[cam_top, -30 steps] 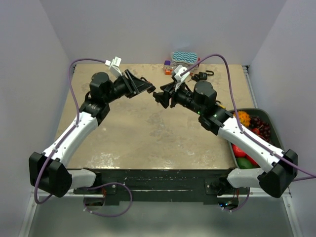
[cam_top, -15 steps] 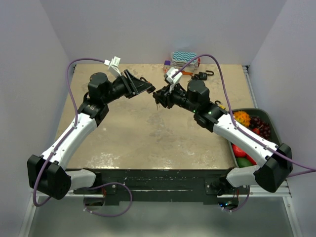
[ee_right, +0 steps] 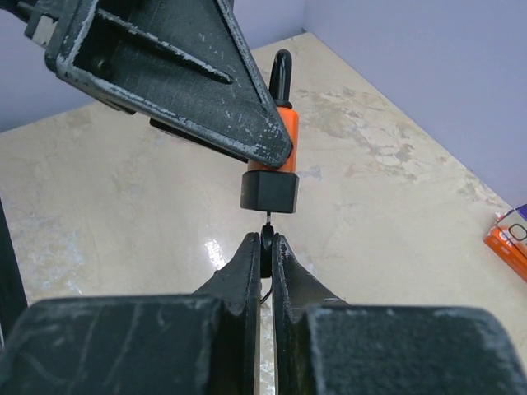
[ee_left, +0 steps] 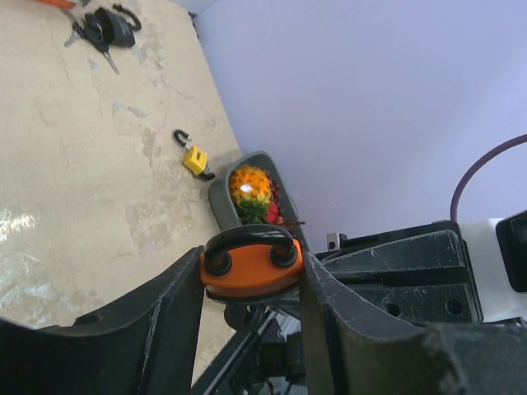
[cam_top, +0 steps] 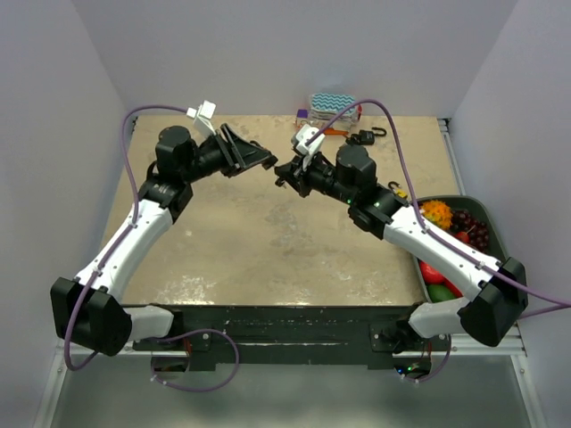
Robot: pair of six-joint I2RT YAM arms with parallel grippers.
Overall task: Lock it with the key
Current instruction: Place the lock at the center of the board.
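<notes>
My left gripper (ee_left: pixel 251 280) is shut on an orange padlock (ee_left: pixel 252 265) with a black shackle and black base, held in the air above the table's middle; it also shows in the right wrist view (ee_right: pixel 276 156). My right gripper (ee_right: pixel 265 244) is shut on a small black-headed key (ee_right: pixel 266 236), whose metal blade enters the padlock's black base from below. In the top view the two grippers meet, left gripper (cam_top: pixel 266 160) against right gripper (cam_top: pixel 284 174).
A black padlock with keys (cam_top: pixel 365 136), a teal sponge (cam_top: pixel 332 102) and small orange items lie at the table's back. A yellow padlock (ee_left: pixel 196 158) lies near a green bin (cam_top: pixel 457 234) of fruit at the right edge.
My right gripper has moved slightly down and shut on the key to the padlock held by my left gripper. The left arm has shifted slightly.
</notes>
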